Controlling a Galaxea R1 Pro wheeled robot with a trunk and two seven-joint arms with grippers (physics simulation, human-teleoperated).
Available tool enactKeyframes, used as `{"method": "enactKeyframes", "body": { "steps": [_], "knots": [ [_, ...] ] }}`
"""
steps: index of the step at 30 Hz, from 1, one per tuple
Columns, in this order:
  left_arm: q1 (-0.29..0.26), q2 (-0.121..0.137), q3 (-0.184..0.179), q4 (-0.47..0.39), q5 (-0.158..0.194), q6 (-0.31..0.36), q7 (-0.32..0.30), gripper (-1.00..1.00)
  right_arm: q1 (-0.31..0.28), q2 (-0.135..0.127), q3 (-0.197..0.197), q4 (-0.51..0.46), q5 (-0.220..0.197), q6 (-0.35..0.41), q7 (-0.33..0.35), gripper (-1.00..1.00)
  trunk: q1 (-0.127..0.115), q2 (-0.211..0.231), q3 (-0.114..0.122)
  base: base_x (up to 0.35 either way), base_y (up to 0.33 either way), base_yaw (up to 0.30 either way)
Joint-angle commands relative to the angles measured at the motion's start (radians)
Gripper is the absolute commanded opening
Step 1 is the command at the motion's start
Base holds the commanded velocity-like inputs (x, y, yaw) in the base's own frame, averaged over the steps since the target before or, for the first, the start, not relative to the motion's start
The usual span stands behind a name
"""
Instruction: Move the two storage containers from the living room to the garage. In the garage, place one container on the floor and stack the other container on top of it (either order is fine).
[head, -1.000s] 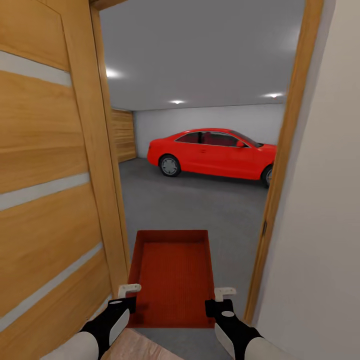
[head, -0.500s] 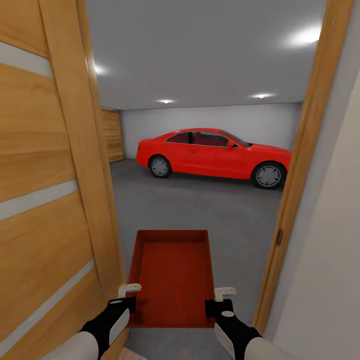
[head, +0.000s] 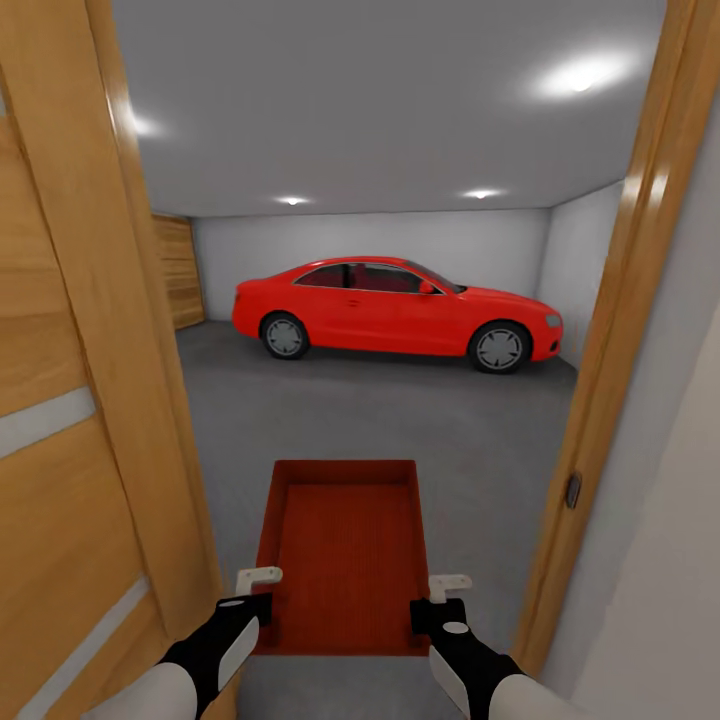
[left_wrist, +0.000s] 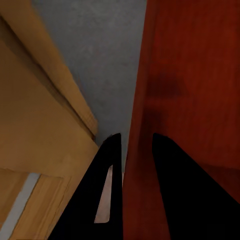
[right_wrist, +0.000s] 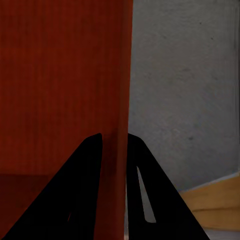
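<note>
Garage doorway (head: 610, 330), storage container (head: 345, 550) between both jaws

container (head: 345, 555): centre front, betw left gripper (head: 256, 590) & right gripper (head: 440, 598), above floor (head: 400, 420)
door (head: 70, 400): left of container
frame (head: 610, 350): right
car (head: 395, 312): behind, far end

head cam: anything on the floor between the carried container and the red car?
Nothing: in the head view, only bare grey concrete floor separates the storage container, held between both grippers, from the red car parked ahead.
</note>
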Motion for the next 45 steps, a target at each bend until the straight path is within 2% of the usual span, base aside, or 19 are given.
{"method": "enactKeyframes", "body": {
  "steps": [1,19,38,45],
  "knots": [
    [-0.001,0.066,0.043,-0.005,-0.025,0.001,0.012,-1.00,-0.001,0.000,-0.010,0.002,-0.022,-0.003,-0.004,-1.00,0.001,-0.001,-0.001,0.245,0.219,-0.247],
    [-0.001,0.066,0.042,-0.007,-0.025,0.001,0.012,-1.00,-0.001,0.000,-0.010,0.002,-0.022,-0.003,-0.004,-1.00,0.001,-0.001,-0.001,0.237,0.204,-0.045],
    [-0.001,0.066,0.042,-0.008,-0.025,0.001,0.012,-1.00,-0.001,0.000,-0.010,0.002,-0.022,-0.001,-0.003,-1.00,0.001,-0.001,-0.001,0.006,0.005,-0.228],
    [-0.001,0.066,0.042,-0.007,-0.025,0.001,0.012,-1.00,-0.001,0.000,-0.010,0.002,-0.022,-0.001,-0.002,-1.00,0.001,-0.001,-0.001,0.000,0.000,-0.050]
  ]
}}
